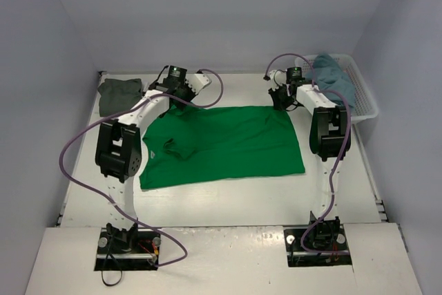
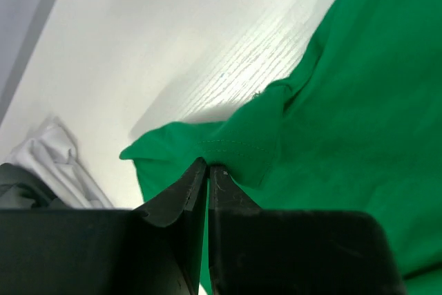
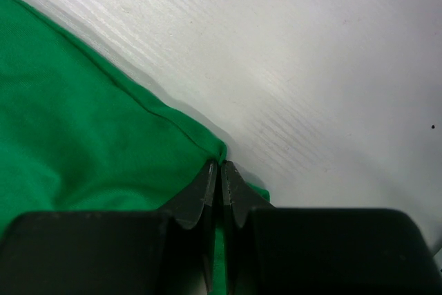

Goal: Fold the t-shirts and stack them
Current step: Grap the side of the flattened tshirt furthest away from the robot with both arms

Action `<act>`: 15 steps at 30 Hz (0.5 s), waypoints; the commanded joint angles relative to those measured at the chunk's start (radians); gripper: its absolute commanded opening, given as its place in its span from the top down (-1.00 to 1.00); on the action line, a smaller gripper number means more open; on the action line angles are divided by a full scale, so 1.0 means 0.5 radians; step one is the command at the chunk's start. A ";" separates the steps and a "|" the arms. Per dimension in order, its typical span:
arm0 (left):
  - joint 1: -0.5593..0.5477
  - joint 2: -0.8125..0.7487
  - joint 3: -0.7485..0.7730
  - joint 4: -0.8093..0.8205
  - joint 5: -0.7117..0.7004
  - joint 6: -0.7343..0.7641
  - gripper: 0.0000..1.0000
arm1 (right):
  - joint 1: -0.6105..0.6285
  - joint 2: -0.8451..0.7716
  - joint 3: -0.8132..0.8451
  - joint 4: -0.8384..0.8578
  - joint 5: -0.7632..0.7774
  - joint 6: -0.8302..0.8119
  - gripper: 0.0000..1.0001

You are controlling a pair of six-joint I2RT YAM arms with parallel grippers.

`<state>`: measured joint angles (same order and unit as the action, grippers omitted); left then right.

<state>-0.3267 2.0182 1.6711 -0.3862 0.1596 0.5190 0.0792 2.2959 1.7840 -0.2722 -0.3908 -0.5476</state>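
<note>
The black fingers of the left gripper [image 2: 208,165] fill the bottom of the left wrist view, pressed together on a stitched hem fold of the bright green t-shirt [image 1: 221,144], apparently a sleeve. The right gripper [image 3: 219,165] is likewise clamped shut on the shirt's far right corner, with only a sliver of cloth between the tips. The shirt lies spread across the middle of the table [image 1: 228,198], its far edge under both grippers and a small ruck at the collar towards the left edge. A dark olive-grey t-shirt [image 1: 119,94] sits in the far left corner with a white t-shirt [image 2: 52,153] just beside it, and a dusty light blue t-shirt [image 1: 333,74] is draped in the white basket [image 1: 366,105] at the far right corner. Both grips look thin, taken right at the hem, so the cloth could slip free on a lift. If the arms rise or travel unevenly, the fold would likely land skewed. The left pinch seems to hold bunched sleeve, not a flat edge, which could drag a crease into the fold.
</note>
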 commanded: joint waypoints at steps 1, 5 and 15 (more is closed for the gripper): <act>0.015 -0.186 0.011 0.012 0.018 -0.026 1.00 | 0.023 -0.134 -0.046 -0.091 -0.010 0.006 1.00; 0.015 -0.238 0.026 -0.089 0.040 -0.023 1.00 | 0.041 -0.226 -0.086 -0.091 0.039 -0.012 1.00; 0.015 -0.388 0.030 -0.378 0.156 -0.001 1.00 | 0.154 -0.490 -0.270 -0.033 0.143 -0.049 1.00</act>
<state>-0.3260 1.9400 1.6695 -0.5358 0.1997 0.5190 0.1337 2.1754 1.6588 -0.2974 -0.3450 -0.5560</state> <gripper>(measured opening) 0.003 0.009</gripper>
